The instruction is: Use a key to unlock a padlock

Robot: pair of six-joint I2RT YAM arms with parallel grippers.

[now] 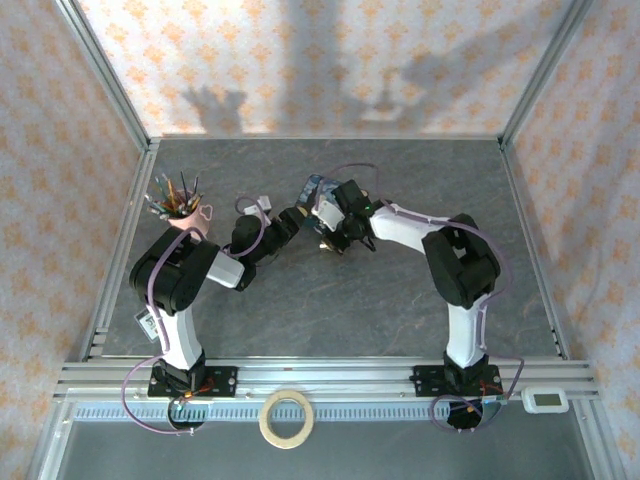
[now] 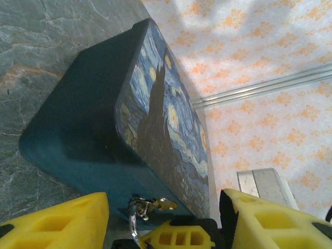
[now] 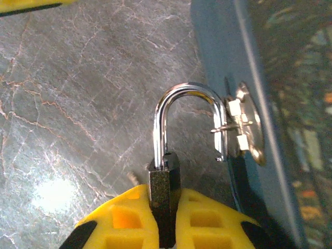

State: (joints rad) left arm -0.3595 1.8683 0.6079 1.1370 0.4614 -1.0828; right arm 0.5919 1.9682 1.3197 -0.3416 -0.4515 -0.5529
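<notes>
The dark padlock (image 3: 164, 189) is clamped between the yellow fingers of my right gripper (image 3: 165, 205), which is shut on its body. Its silvery shackle (image 3: 187, 93) stands open. The free leg hooks through the hasp (image 3: 244, 127) on the side of the blue starry-night tin (image 3: 244, 62). A small pale tip (image 3: 131, 177) peeks past one finger; I cannot tell whether it is the key. My left gripper (image 2: 165, 199) has its wide-set fingers on either side of the tin's (image 2: 88, 124) near end, not closed on it. From above, both grippers meet at the tin (image 1: 315, 187).
A pink cup of coloured pencils (image 1: 183, 208) stands at the back left by the left arm. A tape roll (image 1: 287, 418) lies on the front rail, and a white device (image 1: 546, 399) sits at the right. Metal frame posts and patterned walls bound the grey tabletop (image 1: 330, 310).
</notes>
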